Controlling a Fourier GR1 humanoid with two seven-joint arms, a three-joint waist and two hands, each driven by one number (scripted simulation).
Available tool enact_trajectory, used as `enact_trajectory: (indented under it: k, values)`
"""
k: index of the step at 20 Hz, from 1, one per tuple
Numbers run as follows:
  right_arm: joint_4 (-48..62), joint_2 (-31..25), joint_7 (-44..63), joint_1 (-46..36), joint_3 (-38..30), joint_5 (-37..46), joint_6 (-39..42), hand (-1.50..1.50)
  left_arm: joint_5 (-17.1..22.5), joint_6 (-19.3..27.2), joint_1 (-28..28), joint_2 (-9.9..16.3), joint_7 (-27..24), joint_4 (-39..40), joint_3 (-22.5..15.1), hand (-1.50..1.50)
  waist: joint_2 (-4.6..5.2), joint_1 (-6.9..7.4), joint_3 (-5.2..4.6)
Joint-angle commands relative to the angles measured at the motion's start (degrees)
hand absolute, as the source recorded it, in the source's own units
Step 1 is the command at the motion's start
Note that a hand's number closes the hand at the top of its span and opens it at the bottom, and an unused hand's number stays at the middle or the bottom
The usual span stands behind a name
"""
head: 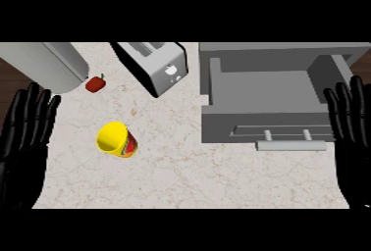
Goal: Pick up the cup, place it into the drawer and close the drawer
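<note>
A yellow cup with a red band stands upright on the speckled counter, left of centre, its mouth facing the view. The grey drawer stands pulled open at the upper right, its inside bare, with a handle on its front. My left hand rests open at the left edge, fingers up, a short way left of the cup. My right hand rests open at the right edge, beside the drawer's front corner. Neither hand touches anything.
A silver toaster stands at the back centre, left of the drawer. A red apple-like fruit lies behind the cup, next to a large grey cylinder at the back left.
</note>
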Motion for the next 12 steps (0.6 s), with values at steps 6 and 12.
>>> enact_trajectory:
  k: [6,12]
  values:
    - [0.74,-0.71,-0.98,-1.64,1.66,0.34,1.81,-1.5,23.2,-27.01,-6.79,9.11,-4.37,3.97,-5.95,-1.5,1.17,-2.7,-2.62]
    - [4.4,-3.66,6.98,-4.81,2.4,-1.77,5.37,-1.5,44.72,-39.09,-8.45,18.09,2.61,22.54,3.51,-1.5,1.26,-0.91,-2.44]
